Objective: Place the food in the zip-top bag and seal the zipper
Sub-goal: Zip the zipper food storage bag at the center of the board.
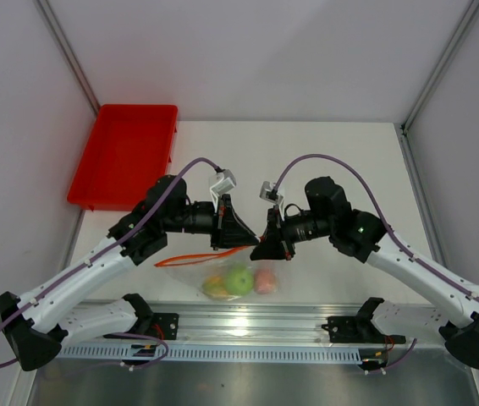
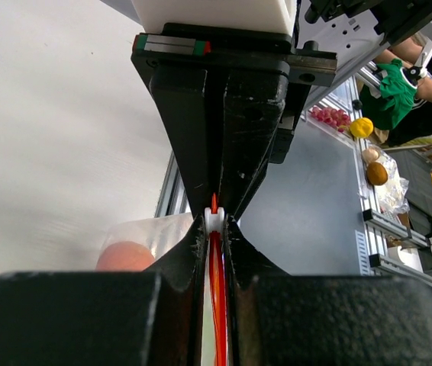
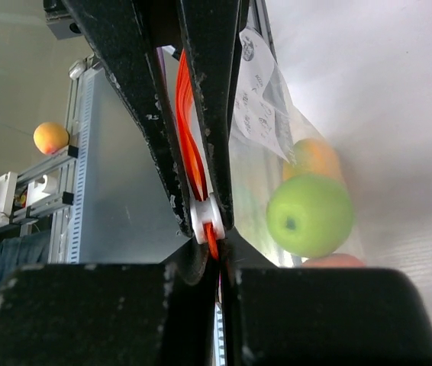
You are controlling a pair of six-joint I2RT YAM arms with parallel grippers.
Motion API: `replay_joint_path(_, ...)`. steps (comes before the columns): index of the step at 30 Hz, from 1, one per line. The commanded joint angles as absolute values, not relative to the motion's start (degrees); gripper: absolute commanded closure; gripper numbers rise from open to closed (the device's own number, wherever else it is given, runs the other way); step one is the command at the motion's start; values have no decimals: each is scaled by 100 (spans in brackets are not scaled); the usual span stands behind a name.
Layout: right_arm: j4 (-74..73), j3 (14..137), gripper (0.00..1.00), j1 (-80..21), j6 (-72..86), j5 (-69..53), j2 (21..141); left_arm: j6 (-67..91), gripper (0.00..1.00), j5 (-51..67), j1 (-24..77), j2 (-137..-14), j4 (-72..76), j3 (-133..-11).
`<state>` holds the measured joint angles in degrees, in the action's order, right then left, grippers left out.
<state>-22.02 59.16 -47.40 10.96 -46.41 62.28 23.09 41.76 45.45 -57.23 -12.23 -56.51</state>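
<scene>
Left pincer and right pincer each clamp thin orange-red zipper strip, masking clear crinkly pouch mouth; round green toy fruit inside.

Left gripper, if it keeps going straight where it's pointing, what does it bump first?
Most likely the black right gripper, which faces the left gripper nearly tip to tip. Both are shut on the thin orange-red zipper strip; the exact gap is hard to judge.

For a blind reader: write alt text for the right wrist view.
Both tools pinch the orange-red zipper, right tool from the frame's bottom, left tool from its top. The clear bag alongside holds a green fruit.
</scene>
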Motion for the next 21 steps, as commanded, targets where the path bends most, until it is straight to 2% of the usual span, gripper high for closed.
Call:
replay_joint_path(1, -1777, 5819, 100, -4702, 1230, -4773, 6091, 2364, 99, 4359, 4500, -5616, -1019, -5590)
replay_joint_path(13, -853, 5458, 100, -4316, 2109, -4694, 5713, 2109, 99, 4113, 4439, -5608, -1538, -5555)
replay_joint_path(21, -861, 5396, 100, -4131, 2206, -4438, 5590, 2074, 99, 4104, 4377, -5493, -1749, -5485)
